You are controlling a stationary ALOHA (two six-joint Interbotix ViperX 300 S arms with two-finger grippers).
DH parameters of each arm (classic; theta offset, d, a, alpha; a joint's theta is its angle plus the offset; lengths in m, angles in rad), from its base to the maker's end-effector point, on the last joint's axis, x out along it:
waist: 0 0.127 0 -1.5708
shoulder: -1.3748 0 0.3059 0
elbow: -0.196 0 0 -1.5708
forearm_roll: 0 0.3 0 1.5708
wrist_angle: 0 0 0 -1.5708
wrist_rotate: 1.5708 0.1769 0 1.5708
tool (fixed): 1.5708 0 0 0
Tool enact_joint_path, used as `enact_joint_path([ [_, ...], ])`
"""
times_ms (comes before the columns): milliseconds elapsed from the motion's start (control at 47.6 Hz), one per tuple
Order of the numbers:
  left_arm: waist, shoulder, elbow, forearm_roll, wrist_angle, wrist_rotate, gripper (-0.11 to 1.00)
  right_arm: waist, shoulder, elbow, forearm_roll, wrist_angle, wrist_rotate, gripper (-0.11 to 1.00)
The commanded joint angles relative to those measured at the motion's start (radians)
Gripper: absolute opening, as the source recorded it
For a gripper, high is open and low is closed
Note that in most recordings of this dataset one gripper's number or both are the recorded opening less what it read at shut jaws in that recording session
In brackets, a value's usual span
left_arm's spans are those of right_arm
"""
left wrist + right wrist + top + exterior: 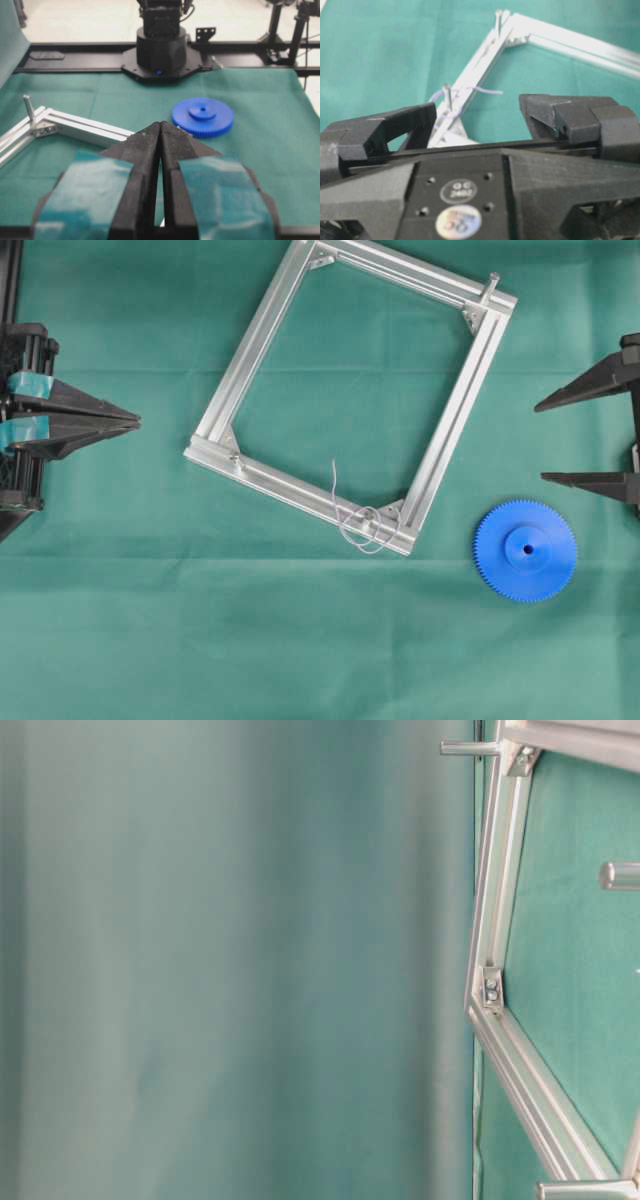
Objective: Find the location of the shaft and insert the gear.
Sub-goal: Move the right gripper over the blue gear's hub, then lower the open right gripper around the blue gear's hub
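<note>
The blue gear [527, 550] was seen lying flat on the green table [120, 640], just beside the lower right corner of the silver frame [255, 350]. It was not touched by anything. The shaft [379, 520], a thin pin with pale wire loops around it, was seen standing at that same corner of the frame. The left gripper [136, 423] was kept at the left edge, its jaws pressed together. The right gripper [540, 442] was held at the right edge, off to one side of the gear, its jaws wide apart and empty.
</note>
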Motion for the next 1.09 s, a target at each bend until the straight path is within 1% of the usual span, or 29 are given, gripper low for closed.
enact_joint_path([
  [0, 0.0, 0.009, -0.026, -0.002, -0.002, 0.002, 0.01, 0.008, 0.006, -0.031, 0.002, 0.026, 0.0, 0.92],
  [252, 0.0, 0.009, -0.026, -0.002, -0.002, 0.002, 0.01, 0.064, 0.014, -0.052, 0.002, 0.13, 0.0, 0.92],
  [357, 0.0, 0.009, -0.025, -0.002, 0.0, 0.002, 0.01, 0.103, 0.032, -0.064, 0.005, 0.167, 0.002, 0.92],
  [525, 0.0, 0.009, -0.026, -0.002, 0.0, 0.002, 0.01, 0.143, 0.08, -0.066, 0.006, 0.219, 0.003, 0.92],
  [882, 0.0, 0.049, -0.029, 0.0, 0.0, 0.0, 0.01, 0.172, 0.175, -0.067, 0.028, 0.327, 0.006, 0.92],
  [1071, 0.0, 0.063, -0.04, -0.002, 0.0, 0.0, 0.01, 0.202, 0.23, -0.067, 0.049, 0.336, 0.006, 0.92],
])
